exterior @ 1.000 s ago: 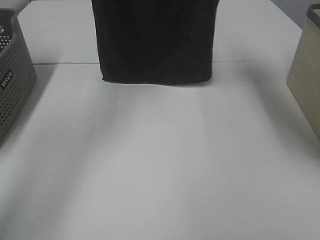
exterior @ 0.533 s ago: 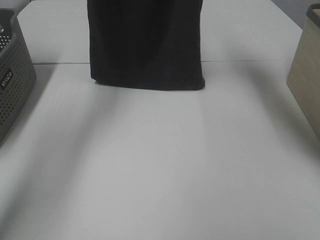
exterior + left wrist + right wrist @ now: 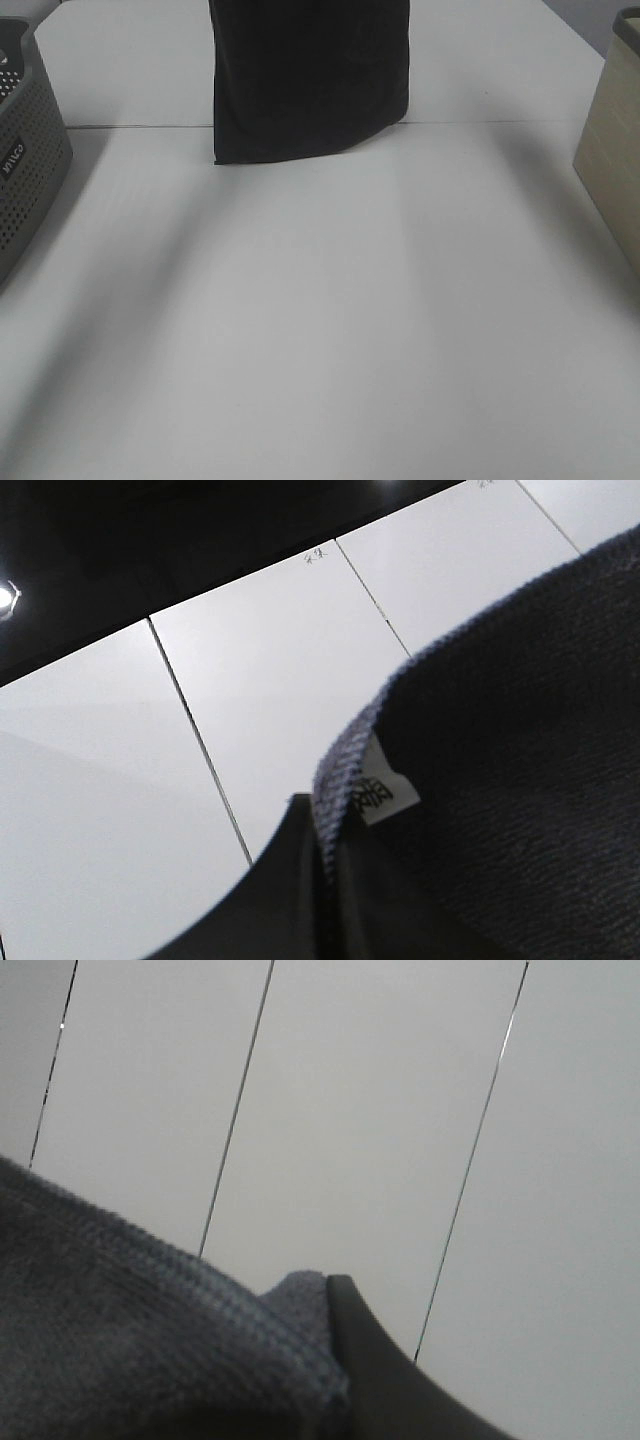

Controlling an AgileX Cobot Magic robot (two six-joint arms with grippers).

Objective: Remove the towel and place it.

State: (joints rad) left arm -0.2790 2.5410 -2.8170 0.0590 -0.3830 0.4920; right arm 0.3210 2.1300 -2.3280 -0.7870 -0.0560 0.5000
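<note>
The towel (image 3: 310, 75) is a very dark sheet hanging down from above the far middle of the white table (image 3: 320, 330). Its lower edge slants, with the left corner lowest, close over the table. Both grippers are out of the exterior high view, above its top edge. In the left wrist view my left gripper (image 3: 325, 835) is shut on the towel (image 3: 500, 760) at a hemmed edge, beside a small white label (image 3: 385, 795). The right wrist view shows my right gripper (image 3: 335, 1355) shut on another part of the towel's (image 3: 120, 1330) edge.
A grey perforated basket (image 3: 25, 170) stands at the table's left edge. A beige bin (image 3: 612, 160) stands at the right edge. A thin seam (image 3: 500, 123) crosses the table behind the towel's lower edge.
The hanging towel has narrowed and shifted slightly right. Its lower edge, level before, has risen and now slants upward to the right.
</note>
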